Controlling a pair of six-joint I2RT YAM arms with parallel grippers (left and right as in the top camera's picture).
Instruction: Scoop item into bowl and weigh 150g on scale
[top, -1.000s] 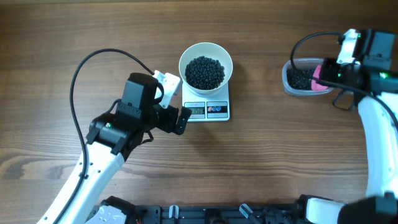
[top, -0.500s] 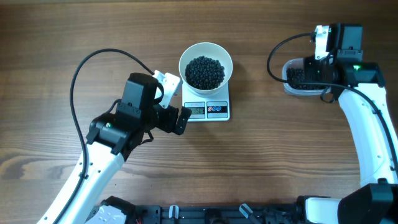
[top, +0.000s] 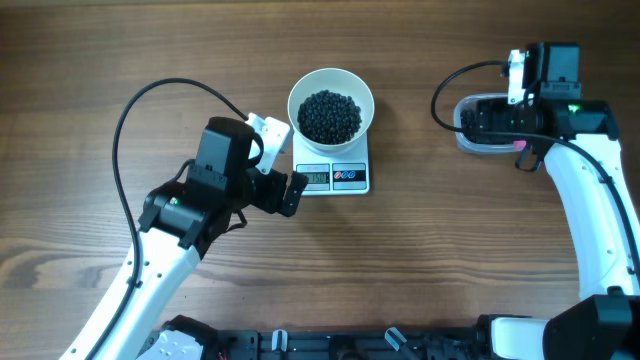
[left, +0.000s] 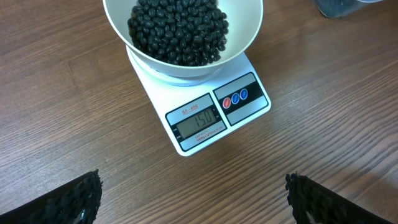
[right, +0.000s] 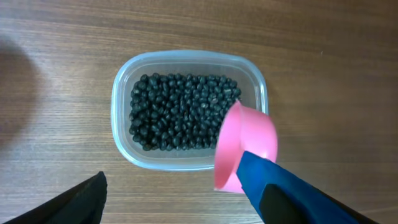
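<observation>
Two containers are seen on the wooden table (top: 450, 260). The white bowl (left: 245, 28) is set on top of the scale (left: 249, 102), near the middle of the table, and it is heaped with black beans (left: 177, 28). The display (left: 199, 118) is read as 150.

Off to the right, well apart from the scale, the clear tub (right: 121, 106) is covered across its bottom with more of the same beans. The pink scoop (right: 245, 146) is tipped on its side at the tub's right end, with its cup overlapping the rim. Its blue handle (right: 298, 190) is stretched back toward the right gripper (right: 180, 205).

That gripper is seen spread wide. One dark finger (right: 74, 199) is parked far from the handle, so nothing is pinched. The other finger is mostly hidden behind the handle, and contact there cannot be told. The left gripper (left: 193, 199) is held just in front of the scale, spread wide and empty, with a pad at each bottom corner of the wrist view.

Compared with a second earlier, the right arm is found swung in from the table's right edge and lined up over the tub. Only a sliver of pink is now seen from overhead. From half a second earlier, the right gripper is changed from nearly shut to wide open. Bowl, scale and left arm are unmoved throughout.
</observation>
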